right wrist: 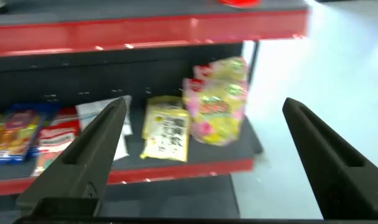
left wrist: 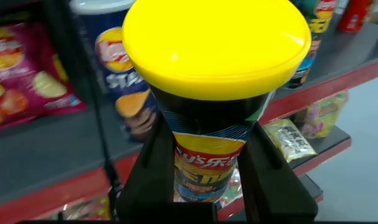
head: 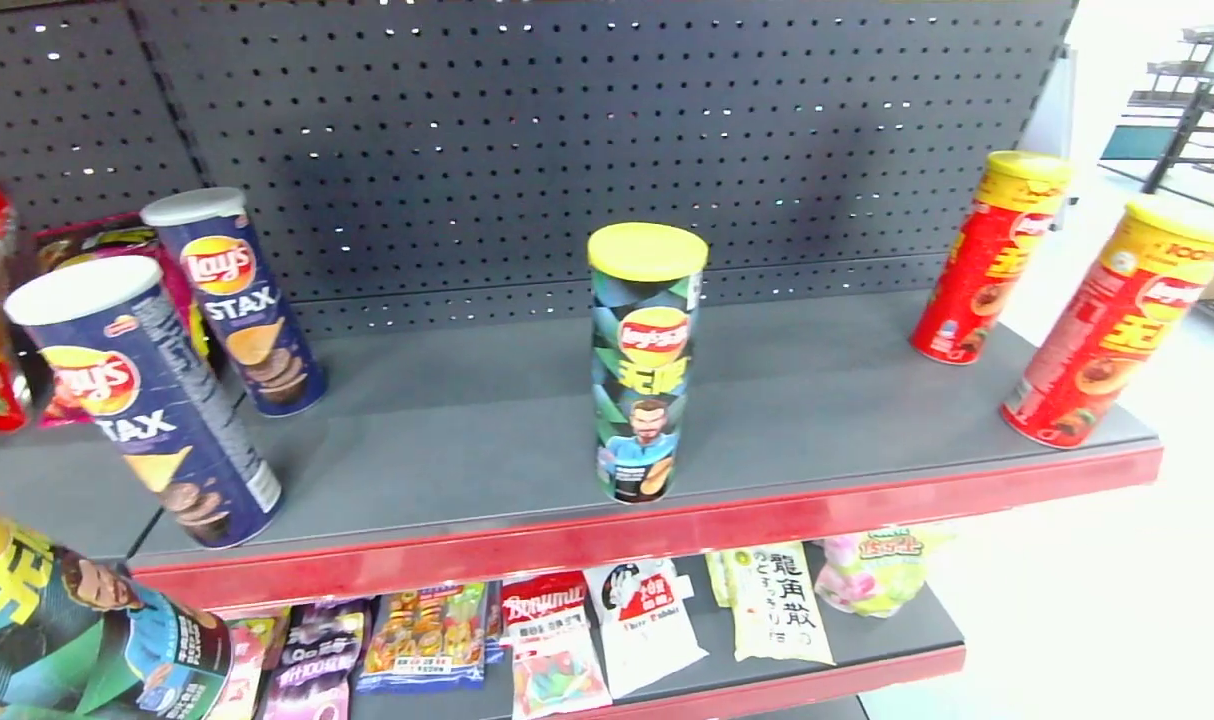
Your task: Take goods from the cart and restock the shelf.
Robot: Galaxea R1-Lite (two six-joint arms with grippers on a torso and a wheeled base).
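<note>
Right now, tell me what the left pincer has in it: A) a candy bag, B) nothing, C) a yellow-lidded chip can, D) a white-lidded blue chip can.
C: in the left wrist view the left pincer is shut on a yellow-lidded chip can, with one finger against each side of its body.
</note>
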